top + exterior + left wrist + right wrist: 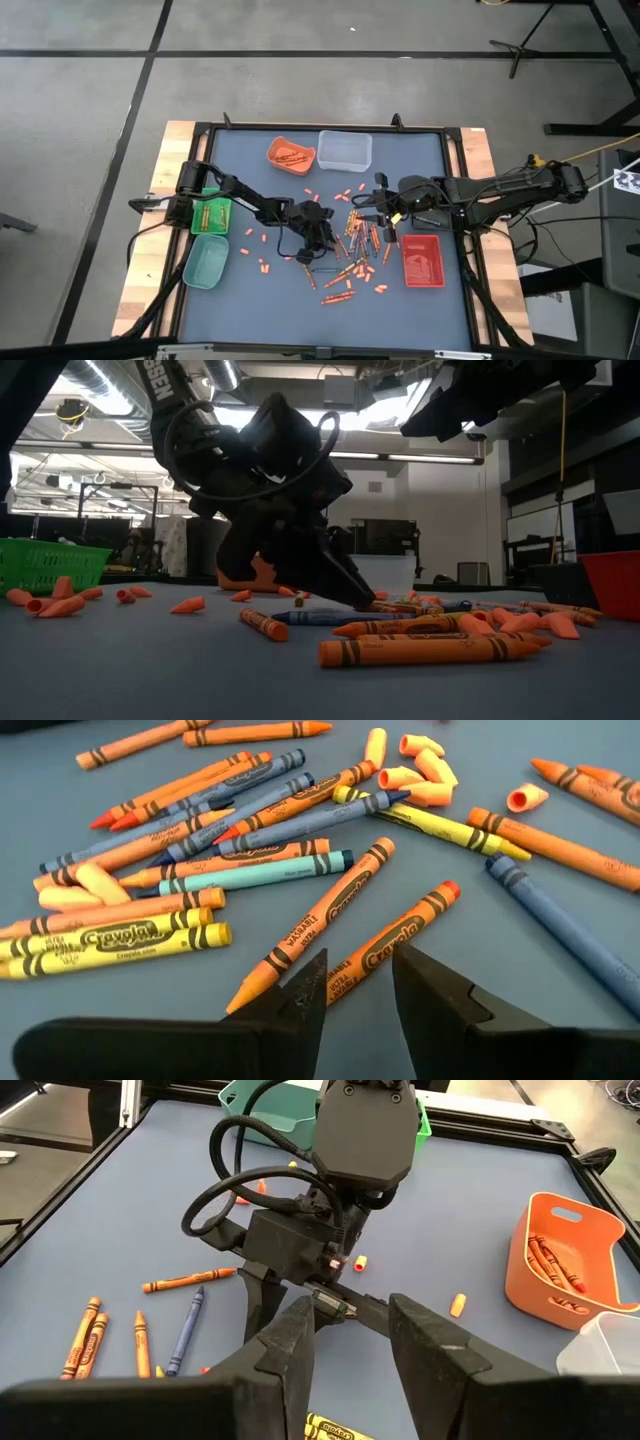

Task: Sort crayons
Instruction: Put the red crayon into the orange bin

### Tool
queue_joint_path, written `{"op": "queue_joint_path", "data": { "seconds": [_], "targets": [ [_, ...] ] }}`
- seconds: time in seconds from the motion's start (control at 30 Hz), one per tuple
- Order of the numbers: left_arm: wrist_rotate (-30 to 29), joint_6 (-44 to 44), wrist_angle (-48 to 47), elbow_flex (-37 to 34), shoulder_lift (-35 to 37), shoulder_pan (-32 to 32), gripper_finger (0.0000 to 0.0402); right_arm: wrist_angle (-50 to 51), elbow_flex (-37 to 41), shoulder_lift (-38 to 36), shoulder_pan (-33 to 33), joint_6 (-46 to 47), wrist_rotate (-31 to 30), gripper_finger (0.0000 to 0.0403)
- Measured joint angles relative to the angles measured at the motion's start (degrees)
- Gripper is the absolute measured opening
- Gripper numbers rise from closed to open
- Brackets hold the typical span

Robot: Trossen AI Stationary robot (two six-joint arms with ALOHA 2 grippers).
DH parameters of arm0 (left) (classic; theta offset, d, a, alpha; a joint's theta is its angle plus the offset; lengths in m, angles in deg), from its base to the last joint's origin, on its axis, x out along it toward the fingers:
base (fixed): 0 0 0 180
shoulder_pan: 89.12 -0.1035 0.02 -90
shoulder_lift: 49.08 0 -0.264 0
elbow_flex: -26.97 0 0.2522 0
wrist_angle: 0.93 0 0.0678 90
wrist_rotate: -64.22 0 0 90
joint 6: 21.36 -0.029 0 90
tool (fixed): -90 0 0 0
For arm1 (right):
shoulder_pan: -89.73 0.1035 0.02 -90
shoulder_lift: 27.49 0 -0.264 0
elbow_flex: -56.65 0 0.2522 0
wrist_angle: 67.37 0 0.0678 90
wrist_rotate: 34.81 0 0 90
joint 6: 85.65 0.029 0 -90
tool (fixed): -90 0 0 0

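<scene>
Many crayons (355, 243) lie loose on the dark mat at the table's middle, orange, yellow, blue and teal, with short orange stubs (262, 266) scattered about. My left gripper (358, 960) is open and low over the mat (355, 595). Its fingertips stand on either side of the lower end of one red-orange crayon (395, 940), which lies flat. My right gripper (345, 1342) is open, holds nothing and hangs above the pile's far right side (385, 207), facing the left arm. My left gripper comes down slanting from the table's left, with its open fingers astride the red-orange crayon's lower end (345, 982). The left fingertip (312, 982) covers that end, so I cannot tell whether it touches the crayon.
An orange tray (290, 153) with crayons in it and a clear tub (345, 150) stand at the far edge. A green basket (210, 213) and a teal tray (205, 262) stand on the left, and a red tray (422, 260) on the right.
</scene>
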Motion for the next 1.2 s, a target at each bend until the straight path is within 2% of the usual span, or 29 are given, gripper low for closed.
{"op": "queue_joint_path", "data": {
  "seconds": [0.23,0.53,0.73,1.2],
  "targets": [
    [0.0,-2.0,-0.6,1.4,-0.1,0.0,0.0101,0.0,0.0,0.0,0.0,0.0,0.0,0.0129],
    [0.0,-1.8,-6.2,1.8,0.1,0.0,0.0101,-0.1,0.0,0.0,0.0,0.0,0.0,0.0129],
    [0.3,3.8,-8.9,1.9,0.3,0.0,0.0101,-0.1,0.0,0.0,0.0,0.0,0.0,0.0129],
    [0.0,4.1,-3.1,1.6,-0.1,0.1,0.0101,-0.1,0.0,0.0,0.0,0.0,0.0,0.0129]
  ]
}}
